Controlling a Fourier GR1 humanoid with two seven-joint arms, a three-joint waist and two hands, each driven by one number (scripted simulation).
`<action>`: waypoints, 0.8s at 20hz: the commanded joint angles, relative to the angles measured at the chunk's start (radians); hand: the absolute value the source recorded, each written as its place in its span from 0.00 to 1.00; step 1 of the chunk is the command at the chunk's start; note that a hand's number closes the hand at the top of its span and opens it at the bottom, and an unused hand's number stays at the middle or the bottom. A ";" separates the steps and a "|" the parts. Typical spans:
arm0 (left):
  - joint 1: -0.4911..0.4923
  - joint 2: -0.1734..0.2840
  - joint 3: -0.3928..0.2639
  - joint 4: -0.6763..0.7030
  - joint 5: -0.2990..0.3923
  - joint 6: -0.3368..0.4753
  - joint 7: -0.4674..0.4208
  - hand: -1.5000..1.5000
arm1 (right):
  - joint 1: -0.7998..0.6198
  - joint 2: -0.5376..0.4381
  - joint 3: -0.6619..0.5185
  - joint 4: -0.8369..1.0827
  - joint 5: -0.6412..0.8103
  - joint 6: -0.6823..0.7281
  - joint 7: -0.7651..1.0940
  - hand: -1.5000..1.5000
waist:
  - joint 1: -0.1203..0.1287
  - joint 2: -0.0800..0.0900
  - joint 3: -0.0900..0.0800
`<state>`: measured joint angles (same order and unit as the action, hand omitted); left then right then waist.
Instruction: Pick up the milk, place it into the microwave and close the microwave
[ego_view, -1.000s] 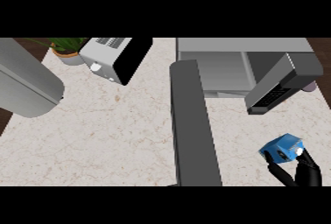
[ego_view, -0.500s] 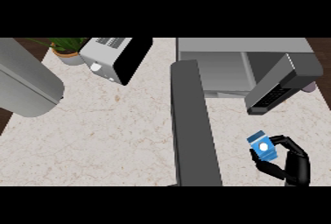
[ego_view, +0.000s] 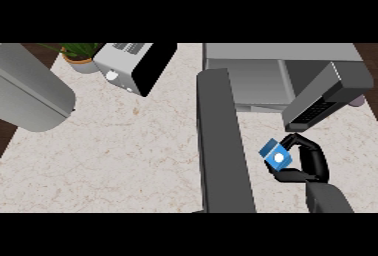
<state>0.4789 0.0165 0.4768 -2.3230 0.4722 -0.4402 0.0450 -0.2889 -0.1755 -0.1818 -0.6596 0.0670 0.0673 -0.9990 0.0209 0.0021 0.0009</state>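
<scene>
Holding the small blue milk carton (ego_view: 276, 156) above the pale marble table (ego_view: 133, 160), the right robot hand (ego_view: 310, 162) is clamped around it. Carrying is underway; next, it should go into the open grey microwave (ego_view: 255, 80) just beyond.

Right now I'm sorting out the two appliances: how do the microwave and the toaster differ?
The microwave is the larger, grey, its door swung open; the toaster is smaller, silver-and-black and tilted. The microwave sits close to the right hand holding the milk; the toaster stands beside the plant. Both rest on the counter.
</scene>
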 joint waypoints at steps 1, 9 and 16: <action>0.029 0.000 0.038 -0.012 0.056 -0.024 0.003 0.00 | -0.013 -0.005 0.039 0.005 -0.003 0.131 -0.036 1.00 | -0.007 -0.003 -0.001; 0.047 -0.016 0.035 -0.021 0.019 -0.027 -0.019 0.00 | -0.032 0.097 0.104 -0.278 0.018 -0.040 0.222 1.00 | -0.016 -0.006 -0.002; -0.037 -0.004 0.075 0.101 0.020 -0.071 -0.012 0.00 | -0.136 0.151 0.133 -0.260 0.080 -0.157 0.309 1.00 | -0.012 -0.002 -0.001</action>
<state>0.4588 0.0167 0.5400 -2.2683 0.5016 -0.4803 0.0471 -0.3740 -0.0641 -0.0660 -0.9346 0.1132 -0.0196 -0.7191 0.0061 -0.0012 -0.0002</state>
